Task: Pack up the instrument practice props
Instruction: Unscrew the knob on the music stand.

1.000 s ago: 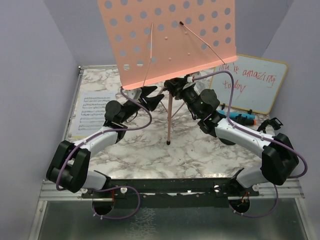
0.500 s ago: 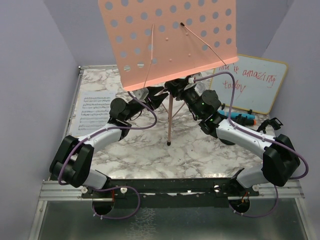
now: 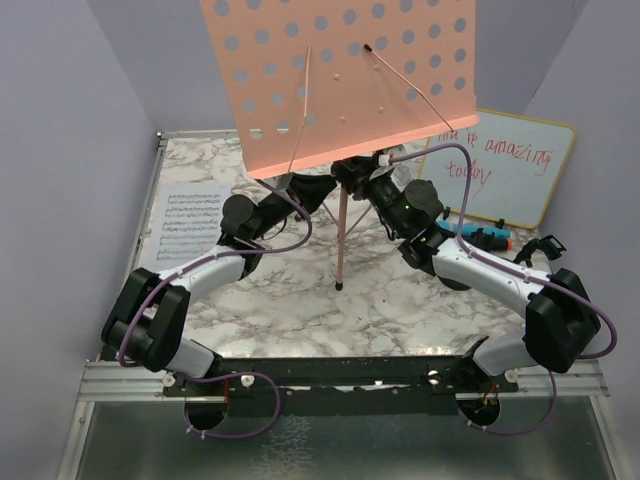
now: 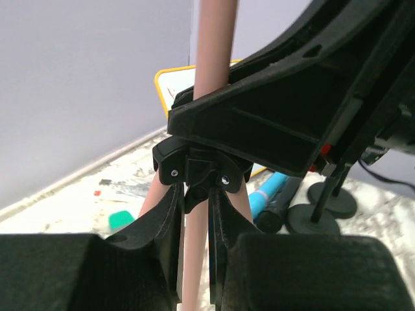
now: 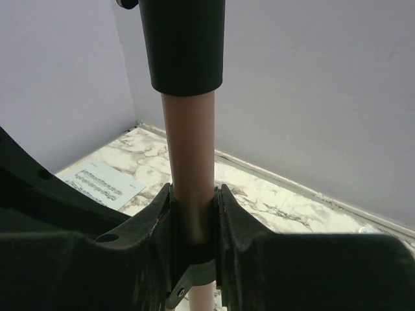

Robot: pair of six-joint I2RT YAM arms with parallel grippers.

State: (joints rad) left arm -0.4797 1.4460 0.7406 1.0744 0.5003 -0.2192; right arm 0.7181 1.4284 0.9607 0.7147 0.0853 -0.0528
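Note:
The pink perforated music rack (image 3: 340, 80) stands at mid-table on its tripod, one pink leg (image 3: 340, 240) running down toward me. My right gripper (image 3: 357, 176) is shut on the pink pole (image 5: 192, 142) just below its black sleeve (image 5: 183, 45). My left gripper (image 3: 308, 190) is closed on the small black knob of the tripod hub (image 4: 201, 170), with a thin gap on one side. A sheet-music page (image 3: 185, 225) lies at the left. The blue microphone (image 3: 490, 240) lies at the right, beside a black microphone (image 4: 282, 208) and two round mic-pole bases (image 4: 334, 201).
The wood-framed whiteboard (image 3: 500, 165) with red writing leans against the back right wall. A green eraser (image 4: 120, 220) lies on the marble table (image 3: 290, 300) behind the rack. Purple walls close in the left, back and right sides.
My left gripper has moved right, in under the rack, and its fingers have come together on the hub's black knob. My right gripper has kept its hold on the pole.

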